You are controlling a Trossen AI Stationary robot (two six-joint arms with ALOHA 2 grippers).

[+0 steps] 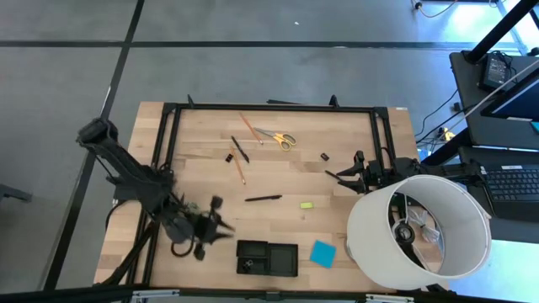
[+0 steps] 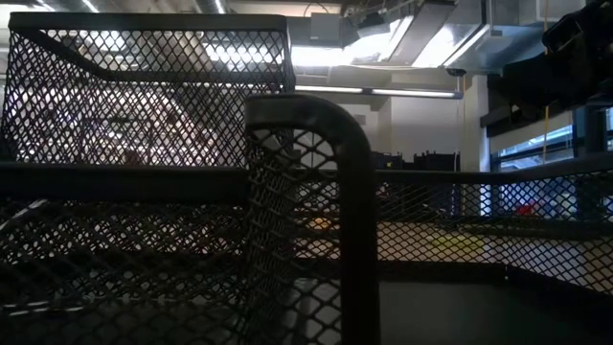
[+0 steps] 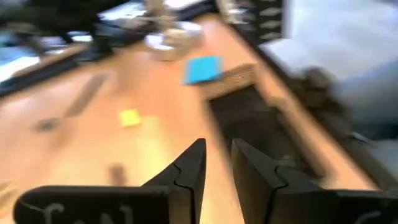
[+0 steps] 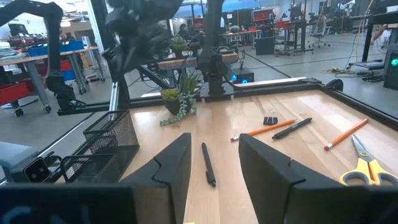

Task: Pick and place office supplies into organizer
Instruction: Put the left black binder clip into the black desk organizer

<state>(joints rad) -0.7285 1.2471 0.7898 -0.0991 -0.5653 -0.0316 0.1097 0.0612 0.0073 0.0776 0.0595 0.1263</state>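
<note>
The black organizer tray (image 1: 267, 257) sits at the table's near edge, with the blue note pad (image 1: 322, 252) just right of it. A yellow block (image 1: 306, 204), a black pen (image 1: 264, 199), a second pen (image 1: 240, 149), orange pencils (image 1: 239, 168), clips (image 1: 324, 156) and yellow-handled scissors (image 1: 282, 139) lie spread over the wood. My left gripper (image 1: 221, 227) hovers left of the tray, open by a narrow gap (image 3: 217, 152) and holding nothing. My right gripper (image 1: 341, 177) waits open near the right edge (image 4: 214, 155), pointing at the pen (image 4: 208, 163).
A large white lampshade (image 1: 418, 231) stands at the near right corner beside the right arm. A small green plant (image 4: 179, 99) stands near the left arm. A black frame (image 1: 269, 107) rims the table. Black mesh (image 2: 287, 220) fills the low view.
</note>
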